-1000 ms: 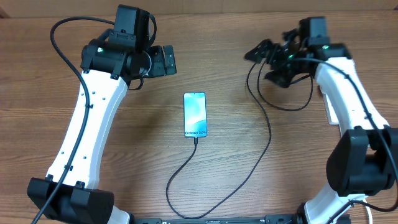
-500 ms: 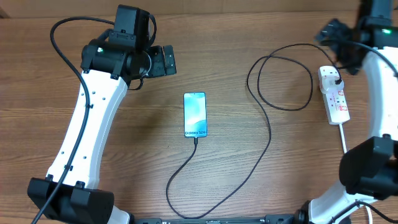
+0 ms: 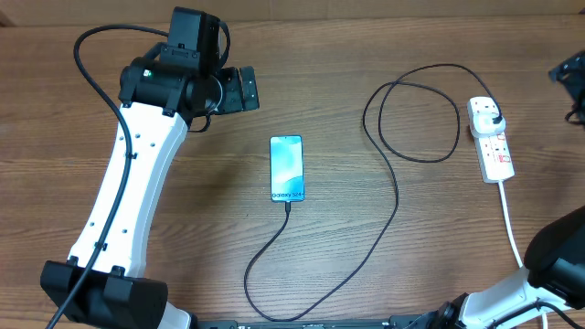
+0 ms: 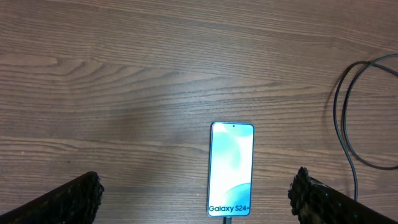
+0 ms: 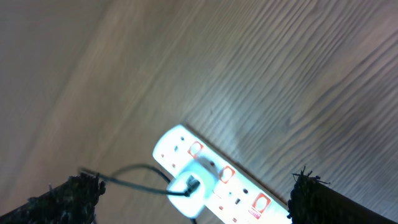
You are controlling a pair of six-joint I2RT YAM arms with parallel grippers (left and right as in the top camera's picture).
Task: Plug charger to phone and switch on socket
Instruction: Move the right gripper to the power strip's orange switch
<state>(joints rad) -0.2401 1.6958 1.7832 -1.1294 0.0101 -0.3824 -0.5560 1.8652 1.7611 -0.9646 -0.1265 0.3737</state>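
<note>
The phone [image 3: 286, 168] lies flat mid-table, screen lit light blue; it also shows in the left wrist view [image 4: 231, 168] with "Galaxy S24+" at its near end. The black charger cable [image 3: 395, 196] runs from the phone's near end, loops, and reaches the white socket strip [image 3: 494, 146] at the right, where its plug [image 3: 489, 116] sits in an outlet. My left gripper [image 4: 196, 196] is open and empty, above and behind the phone. My right gripper [image 5: 193, 193] is open and empty above the socket [image 5: 249, 202], and shows only at the overhead view's right edge [image 3: 571, 82].
The socket's thick white cord [image 3: 514, 228] runs toward the front right. The left arm [image 3: 137, 174] spans the table's left side. The cable's loop [image 3: 411, 114] lies between the phone and the socket.
My right arm has swung from over the cable loop to the far right edge, uncovering the socket with the plug in it. The left arm and the phone have not moved.
</note>
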